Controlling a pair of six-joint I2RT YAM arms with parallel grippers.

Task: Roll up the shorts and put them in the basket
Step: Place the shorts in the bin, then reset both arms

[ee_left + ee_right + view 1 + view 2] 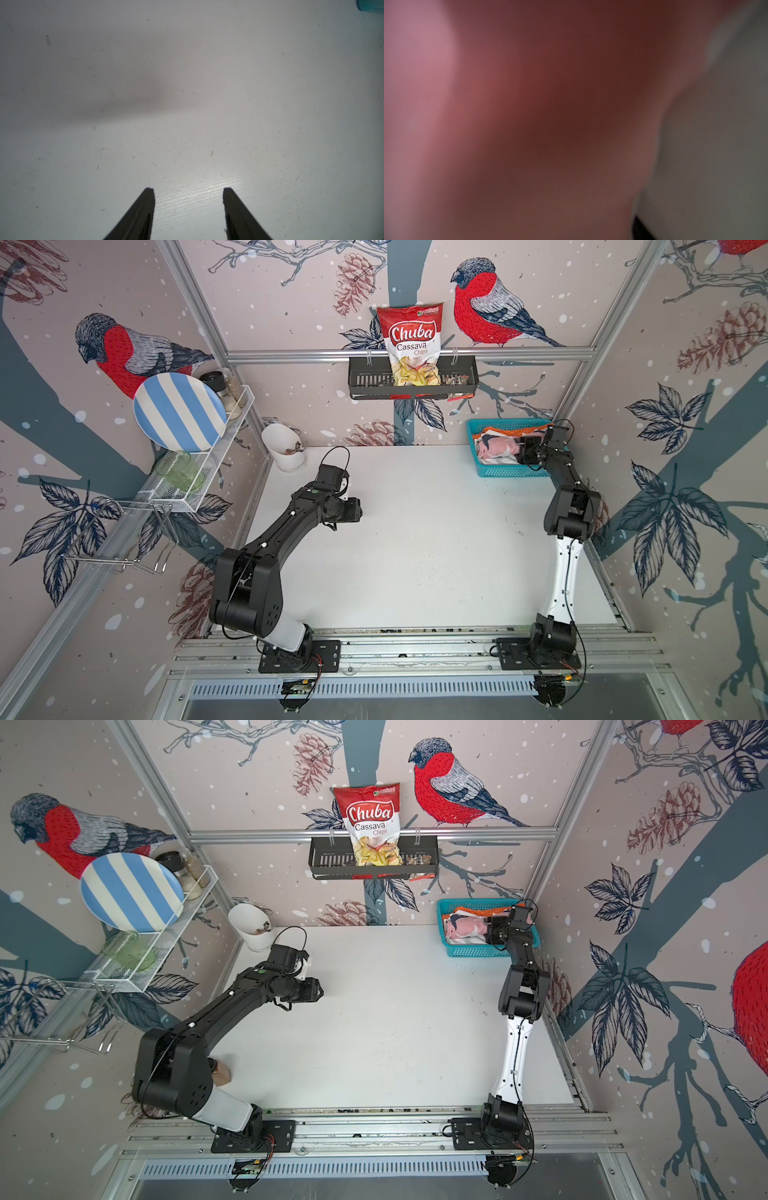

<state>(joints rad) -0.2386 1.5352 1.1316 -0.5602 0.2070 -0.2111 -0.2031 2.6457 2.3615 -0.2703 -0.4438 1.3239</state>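
- Bundled pink cloth shorts with navy-and-white shapes (496, 448) lie in a teal plastic basket (513, 473) at the far right, on top of white shorts (493, 460), with orange shorts (505, 432) behind.
- The right gripper (521, 452) sits down among them and hides their right end; its jaws stand part open.
- The left gripper (188, 195) is spread over the white table (415, 539).

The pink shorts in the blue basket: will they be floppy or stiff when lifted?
Probably floppy: the pink shorts lie bunched in soft folds in the basket. Likely light cloth. They could snag the orange shorts piled alongside.
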